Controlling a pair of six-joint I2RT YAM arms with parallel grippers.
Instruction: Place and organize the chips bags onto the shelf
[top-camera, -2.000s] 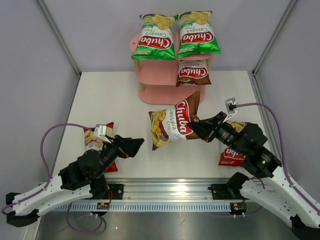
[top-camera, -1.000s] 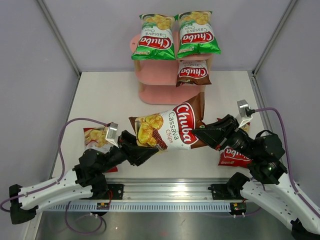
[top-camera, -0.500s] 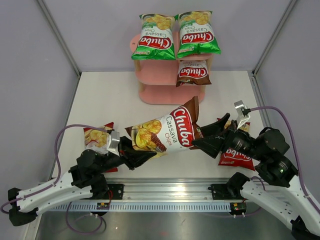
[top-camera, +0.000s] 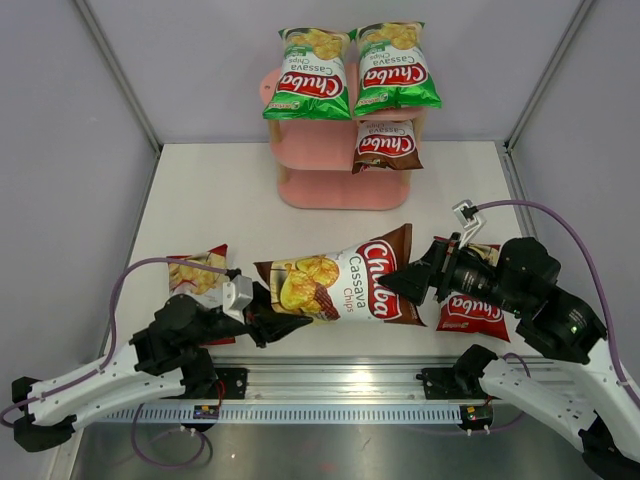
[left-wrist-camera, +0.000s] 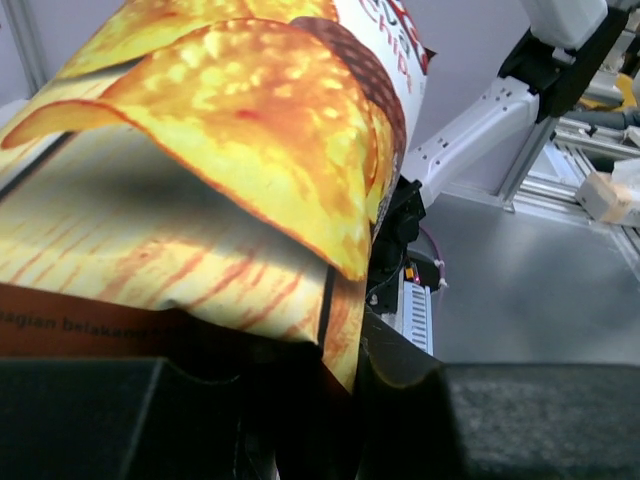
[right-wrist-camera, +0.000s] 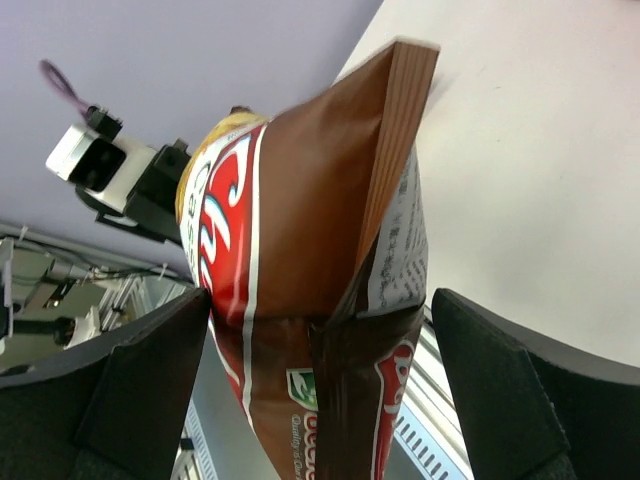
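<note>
A glossy brown bag (top-camera: 340, 285), printed with golden chips and a red-and-white logo, stretches sideways between the two arms over the near part of the smooth white desk (top-camera: 220, 200). Its foil is creased, and its sealed ends are flat and ribbed. The pink shelf (top-camera: 330, 150), with oval boards and pale wooden posts, stands at the far edge of the desk. Two puffy green bags (top-camera: 312, 75) stand side by side on its top board. A second brown bag (top-camera: 387, 145) sits on the right of the middle board, its top cut off by the board above.

One red bag (top-camera: 195, 275) lies flat on the left, half covered by the left arm. The other red bag (top-camera: 470, 312) on the right is mostly hidden under the right arm. The held bag's underside is clear of the desk.

Both arms reach high and forward and bend inward toward each other. The left tool (top-camera: 272, 322) is pinched narrow on the bag's chip-printed end, and the crumpled edge drops into its slim gap. The right tool (top-camera: 398, 283) stands wide. Its dark fingers (right-wrist-camera: 150, 390) flank the bag's folded end without touching it.
</note>
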